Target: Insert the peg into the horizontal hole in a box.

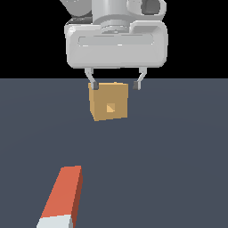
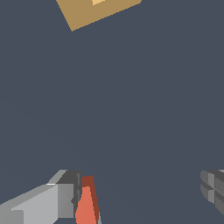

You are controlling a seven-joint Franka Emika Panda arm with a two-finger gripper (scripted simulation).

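The box [image 1: 109, 101] is an orange-tan cube standing on the dark floor, with the small square hole [image 1: 110, 107] in the centre of the face turned to the exterior view. The peg [image 1: 64, 193] lies flat on the floor in front of the box, toward the exterior view's left, its pale end [image 1: 55, 221] pointing away from the box. My gripper [image 1: 115, 84] hangs open and empty above the floor, holding nothing. In the wrist view the box [image 2: 96, 12] is far off, and the peg's red end [image 2: 86, 205] shows just inside one finger [image 2: 57, 201].
Dark grey floor [image 1: 178, 156] lies all around the box and the peg. Nothing else shows on it. The background above the floor is black.
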